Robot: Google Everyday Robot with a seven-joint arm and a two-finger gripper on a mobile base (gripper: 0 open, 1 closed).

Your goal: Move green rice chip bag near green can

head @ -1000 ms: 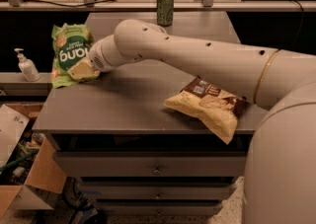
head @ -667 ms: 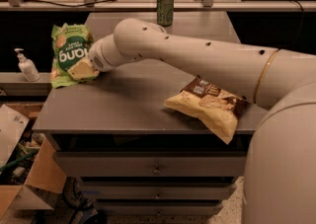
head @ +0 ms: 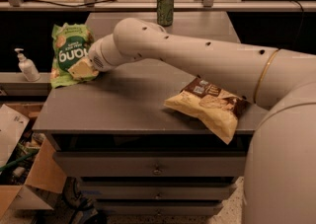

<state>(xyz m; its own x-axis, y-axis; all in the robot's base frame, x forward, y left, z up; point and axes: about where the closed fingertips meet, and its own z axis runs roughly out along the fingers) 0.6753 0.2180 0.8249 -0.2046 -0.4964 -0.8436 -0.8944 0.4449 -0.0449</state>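
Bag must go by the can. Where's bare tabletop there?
Bare tabletop flanks the green can on both sides, behind the arm. Crowded: left edge, with the gripper at the green rice chip bag; front right, the yellow chip bag.

From where I stood, the robot's one arm (head: 197, 55) came out of the big pale body (head: 281, 168) on the right and stretched leftward above the table (head: 123, 104). A thin gold band (head: 264, 72) ringed the thick section close to the body. That section ran almost level, rising a little to a rounded elbow (head: 131, 33) toward the back left. There the arm bent, and a short ribbed wrist (head: 102, 59) angled down and left. The gripper (head: 81, 68) sat low at the table's left edge, against the lower right part of the green chip bag (head: 69, 45).
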